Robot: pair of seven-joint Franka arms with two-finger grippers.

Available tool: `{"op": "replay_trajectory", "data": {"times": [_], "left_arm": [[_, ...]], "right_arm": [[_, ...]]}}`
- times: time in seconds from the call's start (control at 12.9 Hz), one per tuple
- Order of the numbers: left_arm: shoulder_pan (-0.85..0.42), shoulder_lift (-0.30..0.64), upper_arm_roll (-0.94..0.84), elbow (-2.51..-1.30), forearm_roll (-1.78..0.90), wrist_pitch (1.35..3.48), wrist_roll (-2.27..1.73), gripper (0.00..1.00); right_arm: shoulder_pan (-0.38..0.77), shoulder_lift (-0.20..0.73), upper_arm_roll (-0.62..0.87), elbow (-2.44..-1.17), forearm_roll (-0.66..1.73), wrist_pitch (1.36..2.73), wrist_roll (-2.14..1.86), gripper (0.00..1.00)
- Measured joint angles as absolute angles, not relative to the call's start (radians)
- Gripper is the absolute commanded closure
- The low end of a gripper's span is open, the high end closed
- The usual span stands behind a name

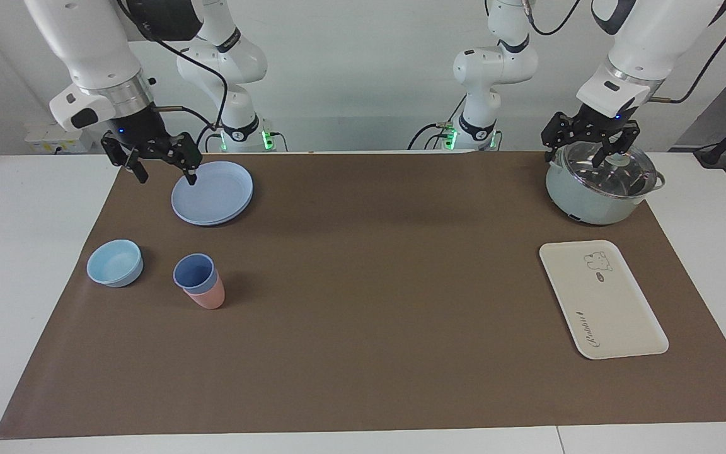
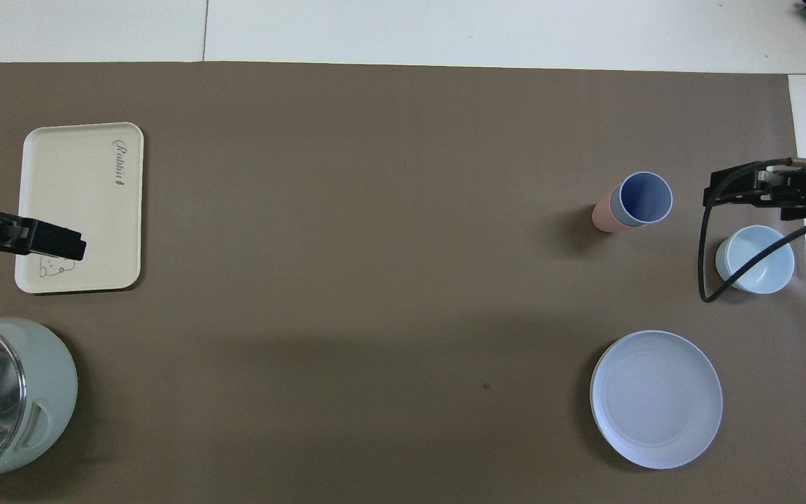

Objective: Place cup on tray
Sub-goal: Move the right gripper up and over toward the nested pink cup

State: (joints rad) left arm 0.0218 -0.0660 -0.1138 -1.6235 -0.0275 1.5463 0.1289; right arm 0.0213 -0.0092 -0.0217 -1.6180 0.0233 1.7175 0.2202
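Note:
The periwinkle-blue cup (image 1: 194,272) stands upright, nested inside a salmon-pink tumbler (image 1: 209,298), on the brown mat toward the right arm's end; it also shows in the overhead view (image 2: 646,199). The cream-white tray (image 1: 602,299) with the bear drawing lies toward the left arm's end and is bare; the overhead view shows it too (image 2: 81,206). My right gripper (image 1: 160,170) is open and empty, raised in the air near the light-blue bowl, apart from the cup. My left gripper (image 1: 590,150) is open, hanging high by the tray.
A round blue plate (image 1: 213,192) lies close to the right arm's base. A squat light-blue bowl (image 1: 115,262) sits beside the cups. A pale-green pot with a glass lid (image 1: 599,183) stands nearer to the robots than the tray.

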Motion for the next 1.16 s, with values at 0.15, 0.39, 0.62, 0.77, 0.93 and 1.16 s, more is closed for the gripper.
{"op": "replay_trajectory", "data": {"times": [0.15,0.39,0.62,0.77,0.93,1.16], "left_arm": [[0.022,-0.066,-0.114,-1.625,-0.027,1.546,0.129,0.00],[0.022,-0.066,-0.114,-1.626,-0.027,1.546,0.129,0.00],[0.022,-0.066,-0.114,-1.628,-0.027,1.546,0.129,0.00],[0.022,-0.066,-0.115,-1.628,-0.027,1.546,0.129,0.00],[0.022,-0.066,-0.115,-1.628,-0.027,1.546,0.129,0.00],[0.022,-0.066,-0.116,-1.628,-0.027,1.546,0.129,0.00]], "right_arm": [[-0.007,0.005,-0.025,-1.624,0.024,1.759,0.309,0.01],[-0.048,0.058,-0.029,-1.625,0.069,1.820,0.467,0.02],[-0.089,0.125,-0.030,-1.617,0.140,1.868,0.591,0.02],[-0.105,0.190,-0.031,-1.578,0.161,1.868,0.627,0.02],[-0.126,0.280,-0.031,-1.517,0.197,1.861,0.665,0.02],[-0.144,0.400,-0.031,-1.458,0.247,1.858,0.755,0.02]]}}
